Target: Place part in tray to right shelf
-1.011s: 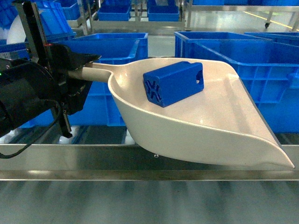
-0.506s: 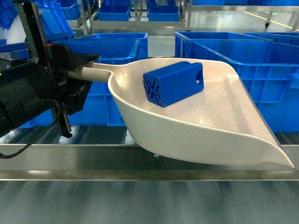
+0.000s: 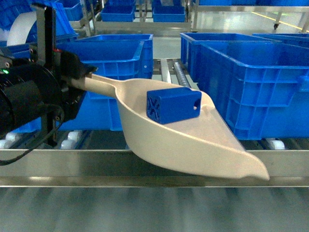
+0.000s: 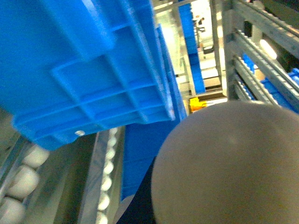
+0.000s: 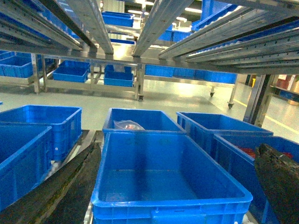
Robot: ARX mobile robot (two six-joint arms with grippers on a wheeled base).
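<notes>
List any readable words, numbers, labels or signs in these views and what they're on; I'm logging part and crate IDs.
None can be read.
The part shows only a moulded X rib pattern on its end, no text.
The tray is plain.
The blue crates show no labels.
The shelf rail bears no markings.

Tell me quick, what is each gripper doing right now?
Left gripper: shut on the tray handle; the part rides in the tray.
Right gripper: open, holding nothing.

Blue crates [image 5: 170, 186], steel racks [image 5: 154, 21], glossy floor [image 5: 154, 102]
</notes>
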